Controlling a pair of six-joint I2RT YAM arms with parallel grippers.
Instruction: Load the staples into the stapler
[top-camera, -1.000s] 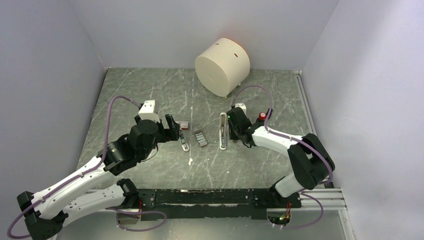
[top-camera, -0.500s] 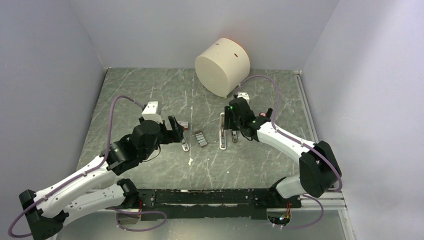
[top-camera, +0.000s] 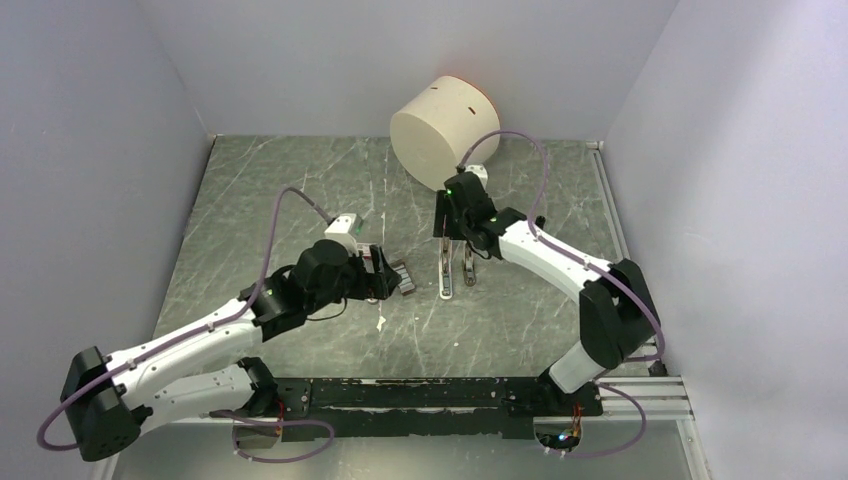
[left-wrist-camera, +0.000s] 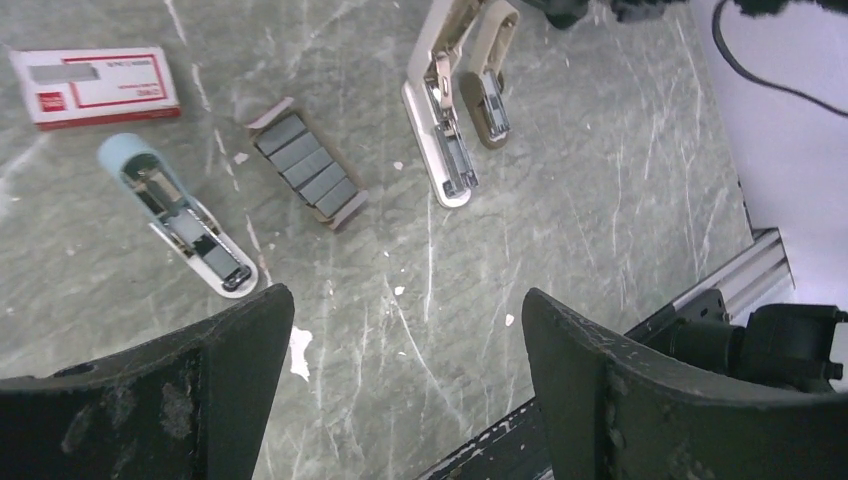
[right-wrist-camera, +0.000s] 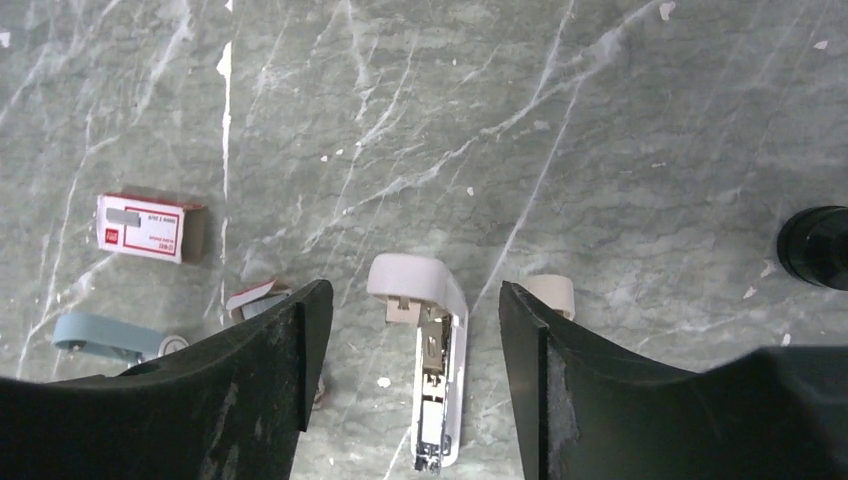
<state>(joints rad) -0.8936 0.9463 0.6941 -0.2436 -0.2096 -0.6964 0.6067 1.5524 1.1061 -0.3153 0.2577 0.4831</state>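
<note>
The staples (left-wrist-camera: 305, 172) are several dark-grey strips lying side by side in a small cardboard tray; the top view shows them (top-camera: 405, 280) at my left gripper's tip. A beige stapler (left-wrist-camera: 445, 130) lies opened flat with its magazine facing up, and it also shows in the right wrist view (right-wrist-camera: 432, 360) and the top view (top-camera: 445, 272). A smaller blue stapler (left-wrist-camera: 185, 225) lies opened left of the staples. My left gripper (left-wrist-camera: 405, 330) is open, empty and above the table. My right gripper (right-wrist-camera: 412, 300) is open and empty, above the beige stapler's hinge end.
A red-and-white cardboard box (left-wrist-camera: 95, 85) lies beyond the blue stapler. A white cylinder with an orange far rim stands at the back. A black round object (right-wrist-camera: 815, 245) sits right of the beige stapler. A black rail (top-camera: 420, 392) runs along the near edge. Walls enclose three sides.
My left gripper has moved right, from beside the blue stapler to over the staples. My right gripper has drawn back toward the far end of the beige stapler.
</note>
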